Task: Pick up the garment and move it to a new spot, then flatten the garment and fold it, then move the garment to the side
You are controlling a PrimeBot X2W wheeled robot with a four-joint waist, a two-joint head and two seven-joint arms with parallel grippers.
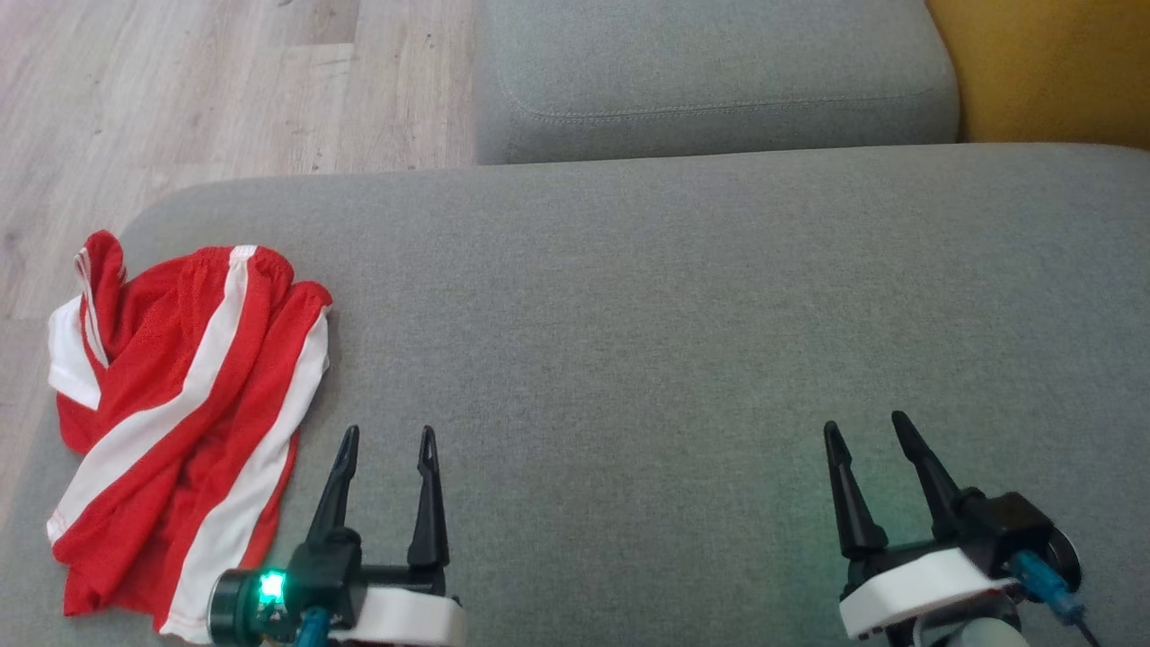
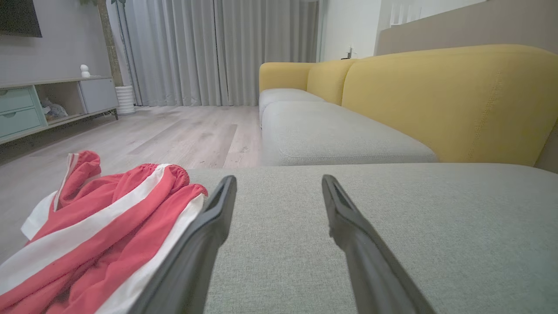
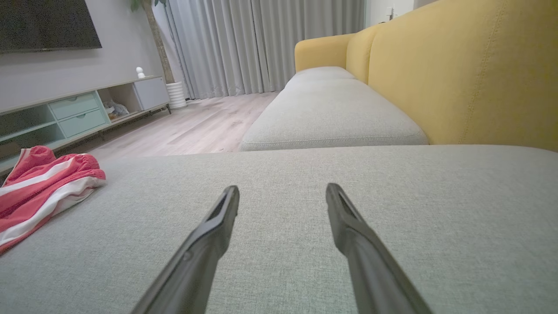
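**Head view.**
- Item 1: red mesh garment with white stripes. You find it crumpled at the left end of the wide grey fabric cushion, with its outer edge at the cushion's rim.
- Item 2: left gripper, at the lower left. Its two dark fingers stand apart with nothing between them, just beside the garment's right edge.
- Item 3: right gripper, at the lower right. Its fingers are likewise spread over bare cushion, well apart from the garment.
- Beyond, you see a second grey seat cushion, a yellow backrest and pale wood flooring.

**Left wrist view.**
- You look along the two parted fingers, low over the cushion.
- The garment lies at the lower left. One finger overlaps its white-striped edge, and you cannot tell whether they touch.
- Behind it are grey curtains and a low cabinet with mint drawers.

**Right wrist view.**
- The fingers are open and empty above plain grey fabric.
- You see the garment at the far left edge, clear of both fingers.
- A dark wall screen hangs above the cabinet.
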